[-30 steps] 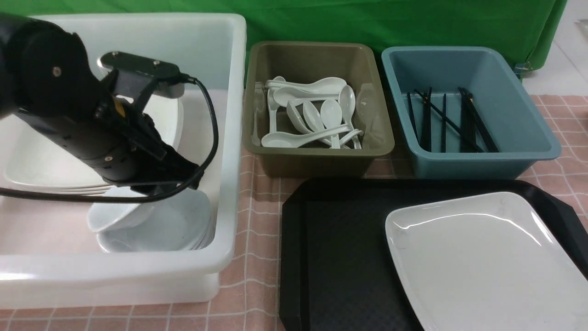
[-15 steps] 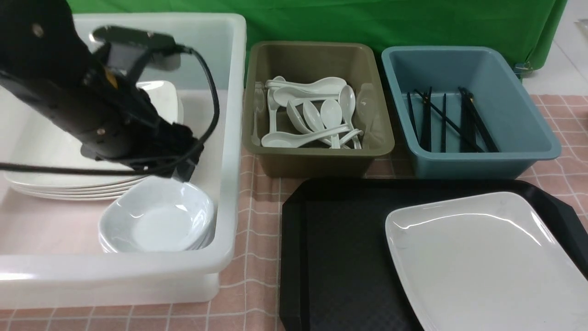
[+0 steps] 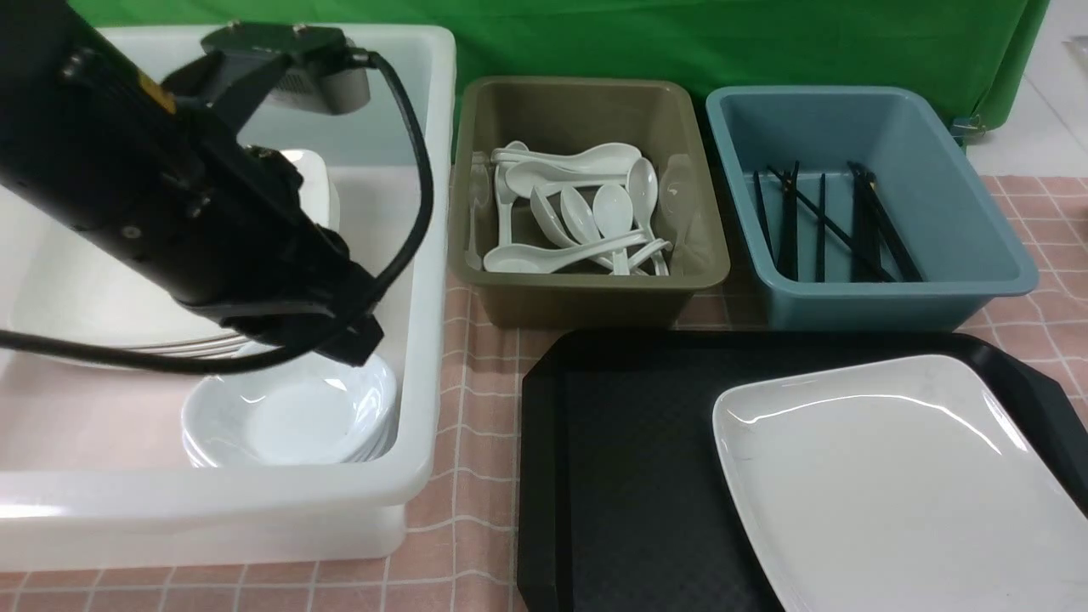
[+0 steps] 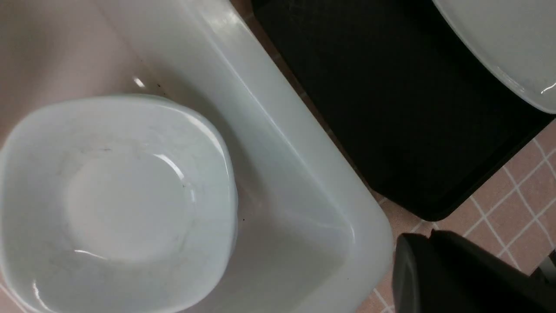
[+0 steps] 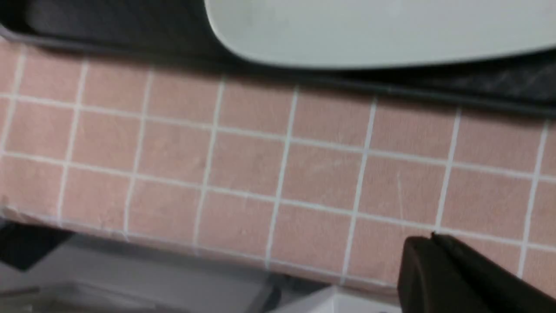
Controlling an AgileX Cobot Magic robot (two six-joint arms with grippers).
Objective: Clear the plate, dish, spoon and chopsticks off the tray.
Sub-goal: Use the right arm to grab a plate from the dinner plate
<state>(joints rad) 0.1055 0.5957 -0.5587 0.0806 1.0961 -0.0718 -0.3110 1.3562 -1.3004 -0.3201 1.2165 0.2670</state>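
The large white plate point(image 3: 892, 476) lies on the right part of the black tray point(image 3: 629, 476); the rest of the tray is bare. My left gripper point(image 3: 361, 340) is shut and empty, just above the small white dishes point(image 3: 289, 416) stacked in the white tub. In the left wrist view its fingers point(image 4: 430, 237) are pressed together beside the top dish point(image 4: 117, 204). My right gripper point(image 5: 430, 238) is shut and empty over the pink cloth, near the plate's edge point(image 5: 369, 30); it is out of the front view. Spoons point(image 3: 578, 221) and chopsticks point(image 3: 824, 225) lie in bins.
The big white tub point(image 3: 425, 357) at left also holds a stack of large plates point(image 3: 85, 306). The olive bin point(image 3: 586, 293) and blue bin point(image 3: 892, 297) stand behind the tray. The table edge point(image 5: 173, 243) runs close to my right gripper.
A second ago a small dish hung tilted under my left gripper. It now rests on the stack, and the left arm has risen off it and shifted slightly right.
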